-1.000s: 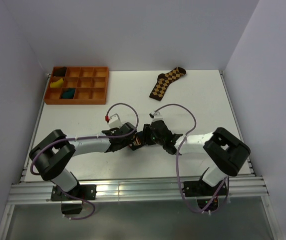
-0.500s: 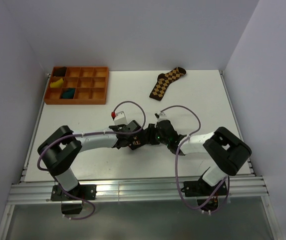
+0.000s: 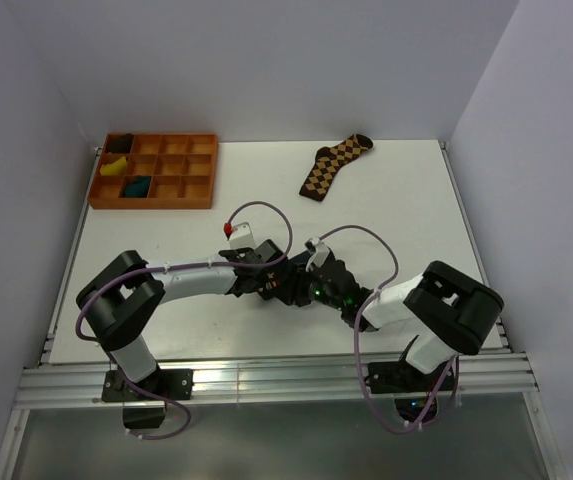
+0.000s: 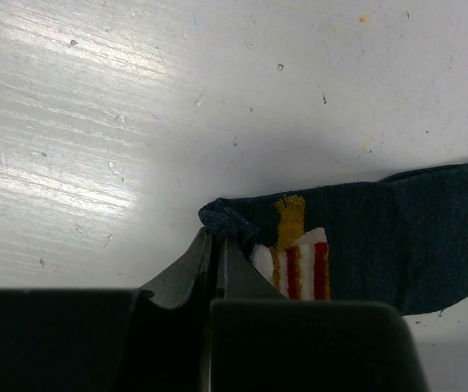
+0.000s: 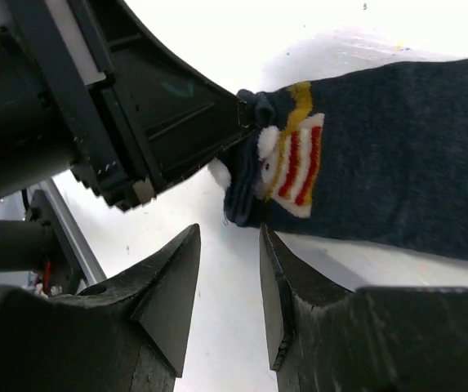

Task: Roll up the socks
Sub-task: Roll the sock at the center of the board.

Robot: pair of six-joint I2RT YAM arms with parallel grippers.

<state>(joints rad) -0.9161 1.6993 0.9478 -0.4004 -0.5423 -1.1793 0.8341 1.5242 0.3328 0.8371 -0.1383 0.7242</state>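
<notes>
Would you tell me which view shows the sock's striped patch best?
The right wrist view: the sock's patch is whole. The left wrist view hides its lower part behind the jaws; from above, the arms hide it.

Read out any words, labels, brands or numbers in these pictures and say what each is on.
No readable text anywhere.
The red-and-white striped patch on the dark teal fabric sock carries no letters.
A faint teal mark on the black left gripper is too blurred to read.

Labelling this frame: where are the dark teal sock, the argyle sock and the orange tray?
Teal sock (image 4: 405, 237): left wrist view, plain fabric right of the striped patch.
Argyle sock (image 3: 333, 164): top view, middle of its length.
Orange tray (image 3: 152, 204): top view, its near wall.
</notes>
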